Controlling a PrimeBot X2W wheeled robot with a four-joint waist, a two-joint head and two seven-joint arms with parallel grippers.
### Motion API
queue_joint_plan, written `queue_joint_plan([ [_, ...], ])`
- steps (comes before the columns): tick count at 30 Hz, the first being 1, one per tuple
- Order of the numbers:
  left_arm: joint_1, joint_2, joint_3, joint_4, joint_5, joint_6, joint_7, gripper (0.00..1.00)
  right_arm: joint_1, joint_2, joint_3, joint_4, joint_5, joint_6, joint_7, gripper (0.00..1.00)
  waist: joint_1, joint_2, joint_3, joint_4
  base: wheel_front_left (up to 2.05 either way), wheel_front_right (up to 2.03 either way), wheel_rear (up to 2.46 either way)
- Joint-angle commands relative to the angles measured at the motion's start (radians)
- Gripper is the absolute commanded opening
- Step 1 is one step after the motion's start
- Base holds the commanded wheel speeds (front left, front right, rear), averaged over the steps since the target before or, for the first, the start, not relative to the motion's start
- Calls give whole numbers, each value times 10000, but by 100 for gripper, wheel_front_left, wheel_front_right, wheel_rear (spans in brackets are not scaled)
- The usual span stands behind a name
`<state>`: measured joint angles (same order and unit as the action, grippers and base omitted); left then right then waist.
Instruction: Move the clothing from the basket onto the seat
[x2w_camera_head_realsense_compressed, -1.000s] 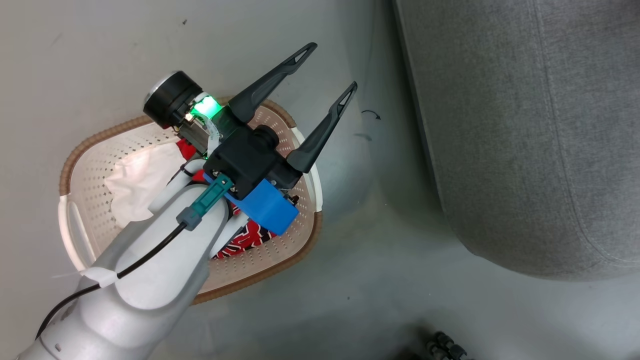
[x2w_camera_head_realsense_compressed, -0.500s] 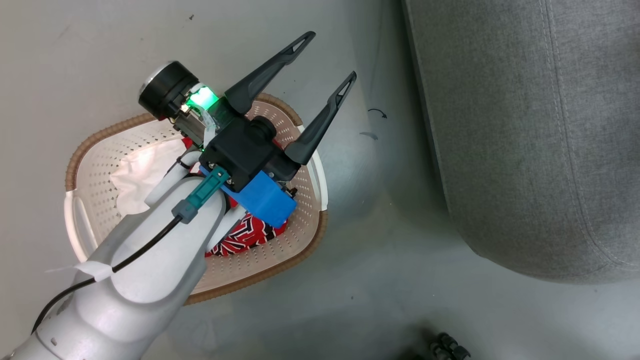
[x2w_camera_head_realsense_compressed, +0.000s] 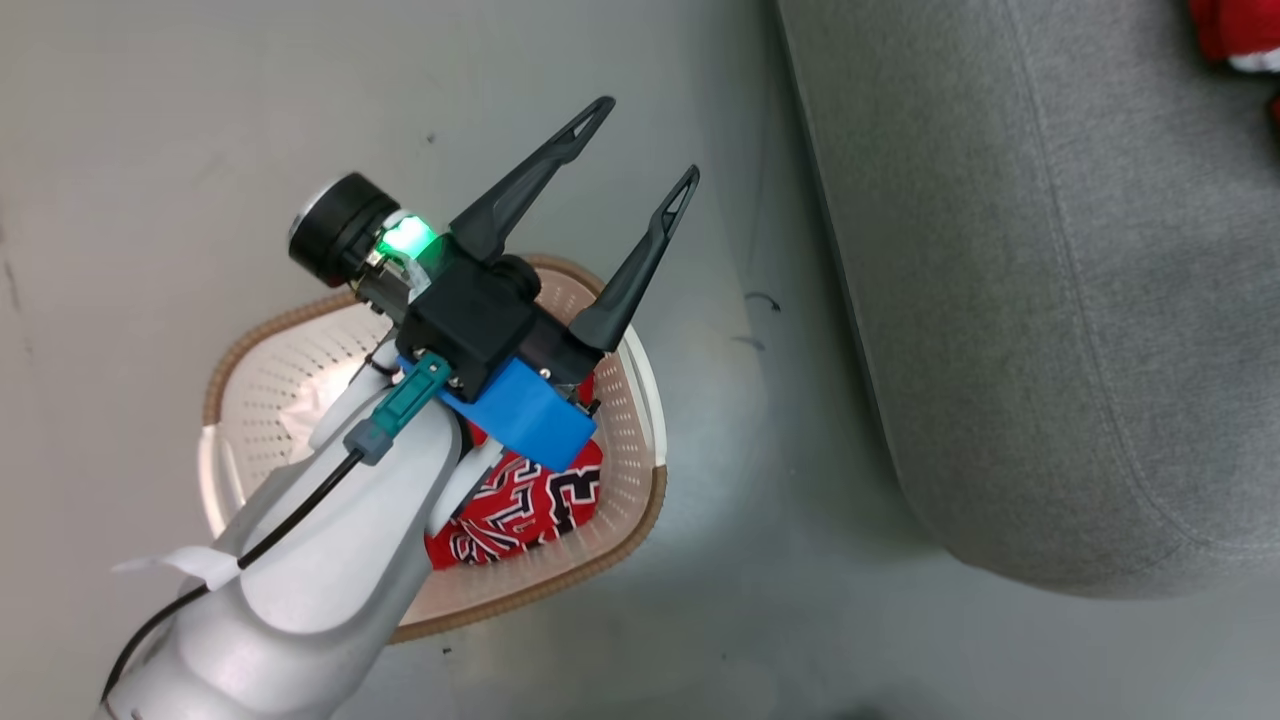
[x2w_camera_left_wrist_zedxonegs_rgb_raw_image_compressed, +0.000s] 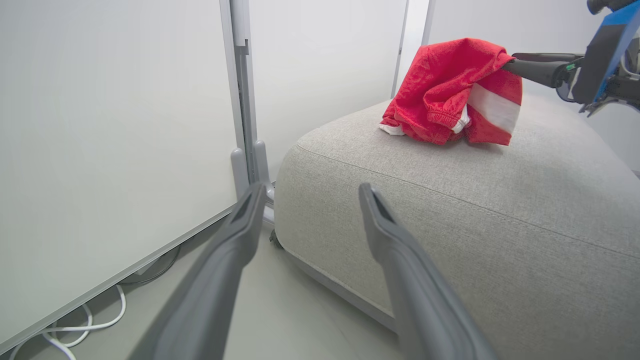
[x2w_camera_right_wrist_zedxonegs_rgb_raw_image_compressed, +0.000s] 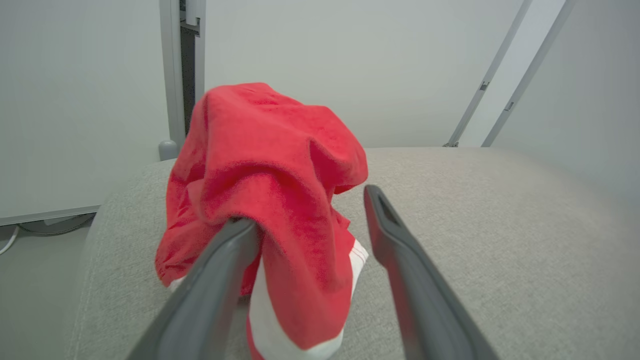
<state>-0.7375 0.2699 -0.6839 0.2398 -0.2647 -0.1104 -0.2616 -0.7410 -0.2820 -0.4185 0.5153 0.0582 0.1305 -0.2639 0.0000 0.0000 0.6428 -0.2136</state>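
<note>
Right claw (x2w_camera_right_wrist_zedxonegs_rgb_raw_image_compressed: 310, 210) is seen spread open over the seat (x2w_camera_right_wrist_zedxonegs_rgb_raw_image_compressed: 475, 225). A red jersey (x2w_camera_right_wrist_zedxonegs_rgb_raw_image_compressed: 270, 165) is draped across one finger, not pinched, with its lower end resting on the seat. So the drop-off step is judged to be in hand. Next, that finger needs to be slid clear of the cloth without dragging it off, then the basket (x2w_camera_head_realsense_compressed: 625, 440) gets revisited. Left claw (x2w_camera_head_realsense_compressed: 648, 137) is held open above the basket, nothing in it. Counted: two claws, one basket, one seat, two jerseys, meaning the one on the seat plus a lettered jersey (x2w_camera_head_realsense_compressed: 520, 505) lying in the basket; anything hidden under the arm can't be told
</note>
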Motion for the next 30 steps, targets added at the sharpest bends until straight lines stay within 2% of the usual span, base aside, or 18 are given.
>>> queue_joint_plan([
  [1, 232, -57, 173, -15, -65, 48, -47, 100, 479, 154, 140, -386, -55, 3, -10, 100, 0, 0, -569, 171, 0, 0, 0],
  [10, 1601, -414, 1206, -3, -137, 123, -49, 100, 2231, 558, 1028, -1935, 6, 5, -9, 100, 0, 0, -2032, 624, 0, 0, 0],
  [18, 2762, -748, 2610, -156, 18, 206, -47, 100, 3188, 1073, 2032, -2909, 76, 3, -8, 100, 0, 0, -3070, 1252, 0, 0, 0],
  [30, 4142, -1198, 4874, -568, 351, 115, -41, 100, 4239, 1653, 3019, -3324, 180, 5, -8, 100, 0, 0, -4125, 2117, 0, 0, 0],
])
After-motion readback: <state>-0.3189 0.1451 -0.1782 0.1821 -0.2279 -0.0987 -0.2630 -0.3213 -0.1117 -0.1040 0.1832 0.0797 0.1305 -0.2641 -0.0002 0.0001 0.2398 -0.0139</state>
